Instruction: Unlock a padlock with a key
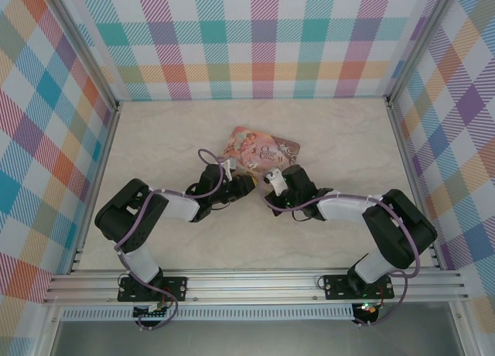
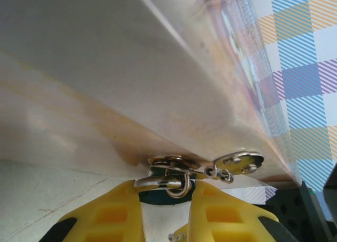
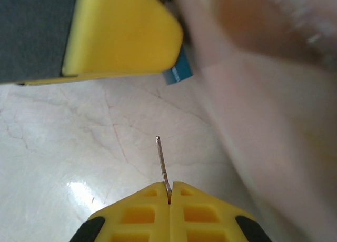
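Currently we see both arms meeting mid-table, right at the near edge of the pink tin (image 1: 259, 148). The left gripper (image 2: 166, 188) has its yellow fingers (image 2: 105, 215) drawn in on either side of the padlock (image 2: 160, 198). Its dark blue-green body is pinched between the tips and the silvery shackle lies across just above them, so we read that as a grip on the padlock. A small wire ring hangs off the shackle, and the flat silvery tab (image 2: 239, 162) beside it is the tin's own clasp, riveted to its wall; the padlock hangs from it. The right gripper (image 3: 169, 187) is fully closed on the key (image 3: 162, 158) — the thin metal blade sticks straight out from between the tips. It points toward the left gripper's finger and the blue corner of the padlock peeking out beside it. Blade tip and padlock are apart, with bare marbled table (image 3: 63, 147) between them. In the right wrist view the tin is a pink blur along the right side, close to the padlock — no detail readable there.
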### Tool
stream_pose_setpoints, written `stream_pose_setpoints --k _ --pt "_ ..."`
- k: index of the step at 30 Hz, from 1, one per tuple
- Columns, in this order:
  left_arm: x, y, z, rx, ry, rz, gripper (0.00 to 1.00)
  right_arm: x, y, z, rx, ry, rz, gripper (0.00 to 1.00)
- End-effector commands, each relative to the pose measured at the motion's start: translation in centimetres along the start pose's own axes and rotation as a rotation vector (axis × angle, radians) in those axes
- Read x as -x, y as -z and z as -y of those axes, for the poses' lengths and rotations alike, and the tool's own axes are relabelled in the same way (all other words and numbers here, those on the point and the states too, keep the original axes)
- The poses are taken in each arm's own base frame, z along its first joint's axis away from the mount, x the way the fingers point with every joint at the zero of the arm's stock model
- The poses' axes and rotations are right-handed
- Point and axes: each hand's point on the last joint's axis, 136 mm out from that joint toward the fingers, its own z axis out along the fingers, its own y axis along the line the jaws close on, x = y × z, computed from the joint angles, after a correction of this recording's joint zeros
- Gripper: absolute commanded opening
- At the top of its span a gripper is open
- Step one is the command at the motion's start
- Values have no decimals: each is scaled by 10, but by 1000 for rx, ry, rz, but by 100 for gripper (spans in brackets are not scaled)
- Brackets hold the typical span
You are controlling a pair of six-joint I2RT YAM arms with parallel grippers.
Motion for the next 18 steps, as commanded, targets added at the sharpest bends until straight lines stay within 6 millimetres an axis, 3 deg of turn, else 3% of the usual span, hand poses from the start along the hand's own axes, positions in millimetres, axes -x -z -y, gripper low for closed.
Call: stream_pose_setpoints --k 1,18 --pt "7 4 38 -92 10 9 9 17 1 4 -45 45 40 5" --pt "-2 2 53 -103 110 -63 5 33 7 5 -89 130 128 6"
